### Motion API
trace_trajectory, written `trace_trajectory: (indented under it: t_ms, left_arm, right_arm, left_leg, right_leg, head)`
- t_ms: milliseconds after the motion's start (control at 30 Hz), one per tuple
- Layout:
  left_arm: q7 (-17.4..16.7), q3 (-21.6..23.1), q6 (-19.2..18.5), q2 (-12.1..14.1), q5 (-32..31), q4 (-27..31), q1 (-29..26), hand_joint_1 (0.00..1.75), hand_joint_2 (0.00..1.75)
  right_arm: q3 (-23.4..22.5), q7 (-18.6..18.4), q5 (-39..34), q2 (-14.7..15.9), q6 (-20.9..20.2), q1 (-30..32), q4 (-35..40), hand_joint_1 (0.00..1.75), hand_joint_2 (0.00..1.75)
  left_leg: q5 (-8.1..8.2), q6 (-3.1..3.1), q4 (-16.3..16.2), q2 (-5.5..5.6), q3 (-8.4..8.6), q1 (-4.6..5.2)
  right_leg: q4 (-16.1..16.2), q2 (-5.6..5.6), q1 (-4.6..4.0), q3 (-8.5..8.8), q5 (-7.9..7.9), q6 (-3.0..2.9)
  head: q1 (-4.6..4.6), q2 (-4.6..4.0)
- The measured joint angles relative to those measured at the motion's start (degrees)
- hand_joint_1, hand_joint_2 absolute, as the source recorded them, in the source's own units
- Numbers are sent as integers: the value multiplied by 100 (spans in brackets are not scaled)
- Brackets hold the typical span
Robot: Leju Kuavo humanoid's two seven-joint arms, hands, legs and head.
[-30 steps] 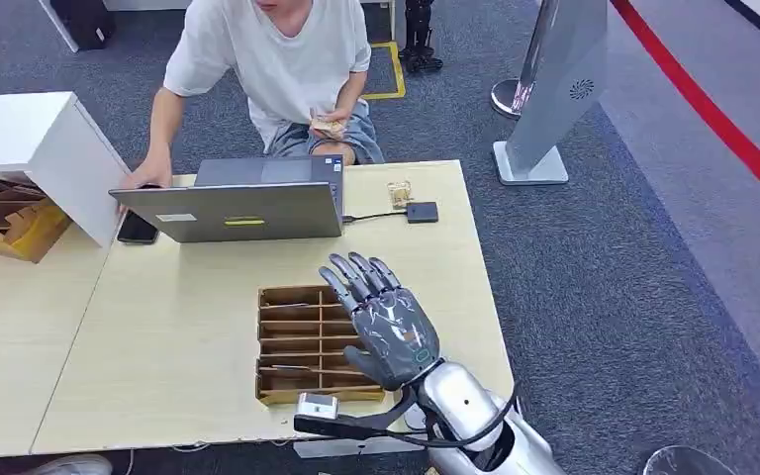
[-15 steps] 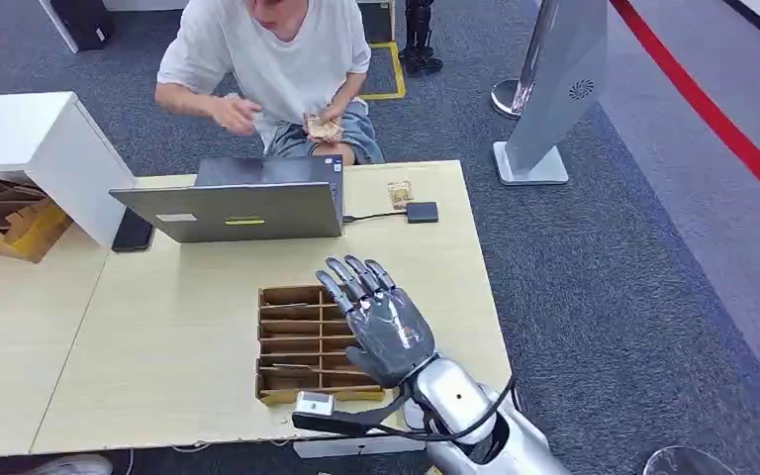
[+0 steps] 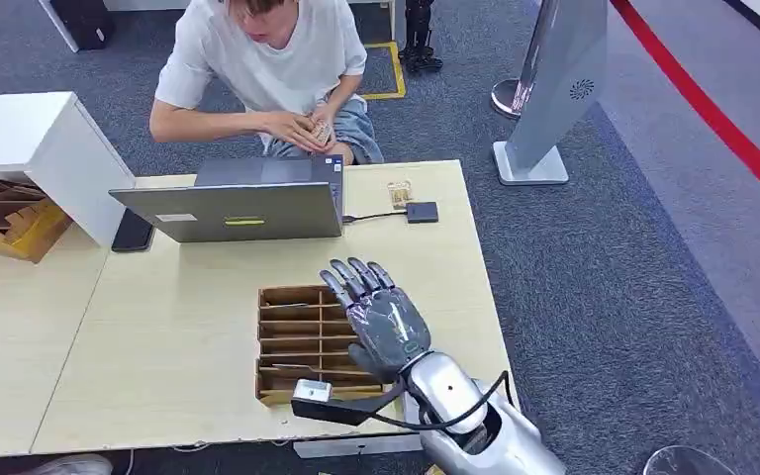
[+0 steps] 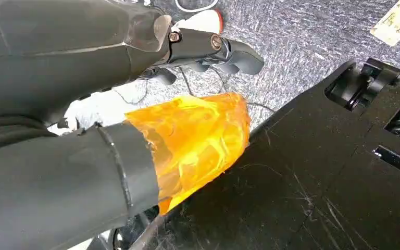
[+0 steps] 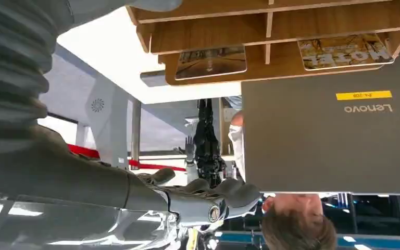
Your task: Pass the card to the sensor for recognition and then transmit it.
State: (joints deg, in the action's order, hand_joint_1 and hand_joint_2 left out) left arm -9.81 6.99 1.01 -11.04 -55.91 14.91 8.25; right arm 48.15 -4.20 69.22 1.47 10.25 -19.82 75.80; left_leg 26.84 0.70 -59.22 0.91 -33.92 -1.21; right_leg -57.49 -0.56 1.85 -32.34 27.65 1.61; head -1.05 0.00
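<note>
Plainly, "Lenovo" marks the laptop (image 5: pixel 338 140); one card (image 5: pixel 345 52) reads "HOTEL".

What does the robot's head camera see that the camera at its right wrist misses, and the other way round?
Head view: the dark phone. Right wrist view: the printed faces of two cards lying in the brown slotted wooden rack. Both: the grey laptop, that rack, the seated person and the open right robot hand.

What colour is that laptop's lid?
Grey, with a small yellow sticker; the lid shows best in the right wrist view.
</note>
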Motion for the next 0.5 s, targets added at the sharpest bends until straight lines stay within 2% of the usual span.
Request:
trace_trajectory:
  t_ms: [67, 167, 400, 467, 500]
  left_arm:
    - [0, 22, 0, 0, 0, 0, 0, 0, 0]
    - [0, 44, -2, 0, 0, 2, 0, 0, 0]
    - [0, 48, -11, 0, 0, 2, 0, 0, 0]
    - [0, 53, -13, 0, 0, 2, 1, 0, 0]
    - [0, 53, -13, 0, 0, 2, 0, 0, 0]
  right_arm:
    - [-2, -4, -9, -22, -7, -16, -42, 17, 175]
    - [-15, -20, -24, -57, -44, -37, -105, 35, 175]
    - [-94, -20, -35, -140, -81, -116, -238, 35, 175]
    - [-114, -22, -42, -153, -85, -139, -267, 51, 175]
    - [-118, -20, -44, -164, -85, -151, -284, 52, 175]
  left_leg:
    - [0, 0, 0, 0, 0, 0]
    - [0, 0, 0, 0, 0, 0]
    - [0, 0, 0, 0, 0, 0]
    - [0, 0, 0, 0, 0, 0]
    - [0, 0, 0, 0, 0, 0]
  right_leg:
    - [0, 0, 0, 0, 0, 0]
    - [0, 0, 0, 0, 0, 0]
    - [0, 0, 0, 0, 0, 0]
    - [0, 0, 0, 0, 0, 0]
    - [0, 0, 0, 0, 0, 0]
  head:
    - [2, 0]
    - [0, 0]
    - [0, 0]
    - [0, 0]
    - [0, 0]
